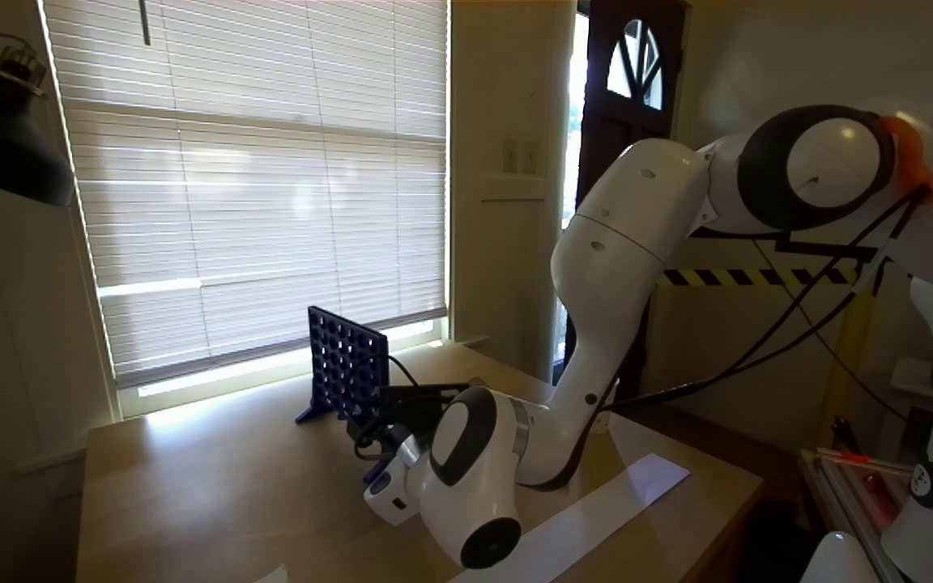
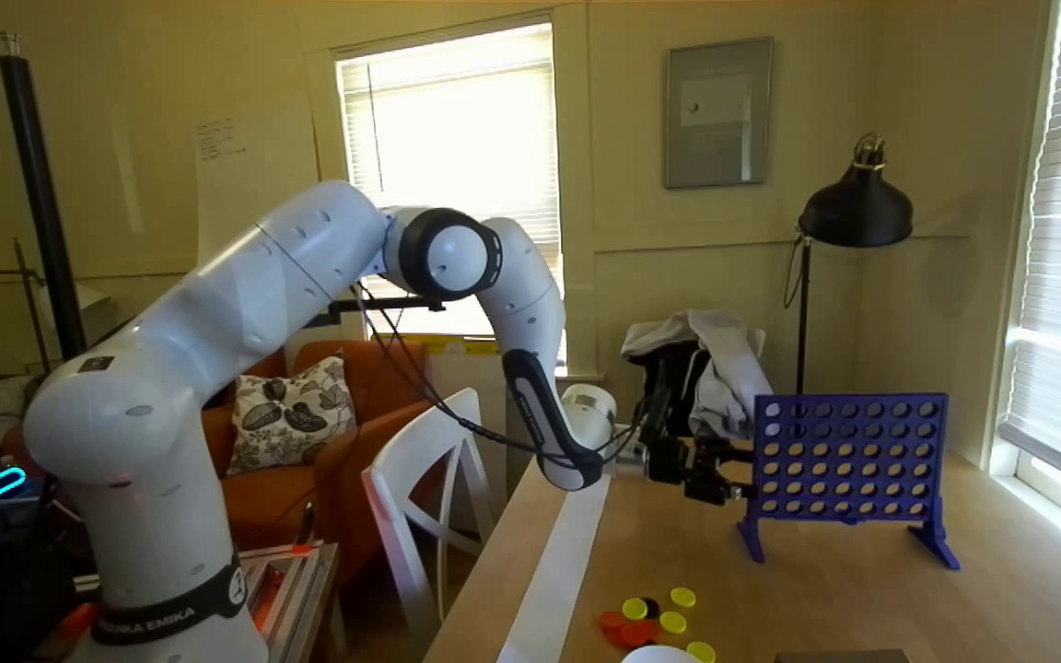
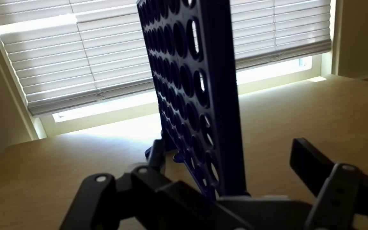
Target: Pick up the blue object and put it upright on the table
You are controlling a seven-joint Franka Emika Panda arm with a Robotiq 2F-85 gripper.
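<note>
blue connect four rack stands upright, surface beneath it; gripper straddles its side edge, jaws apart, and should back straight out without brushing it.

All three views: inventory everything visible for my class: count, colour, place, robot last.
table: 1, tan, foreground
rack: 1, blue, upright on table
discs: 4 yellow, some red and black, on table
strip: 1, white, on table
cut-off items: 2, white and brown, bottom of an exterior view
lamp: 1, black, corner
picture: 1, grey, wall
blinds: 2, white, background
clothes: count unclear, grey and black, beyond table
chair: 1, white, beside table
armchair: 1, orange, behind chair
cushion: 1, patterned, on armchair
door: 1, dark brown, background
cables: several, black, along arm
arm: 1, mostly white, over table
fingers: 2, black, apart, flanking rack's edge
</note>
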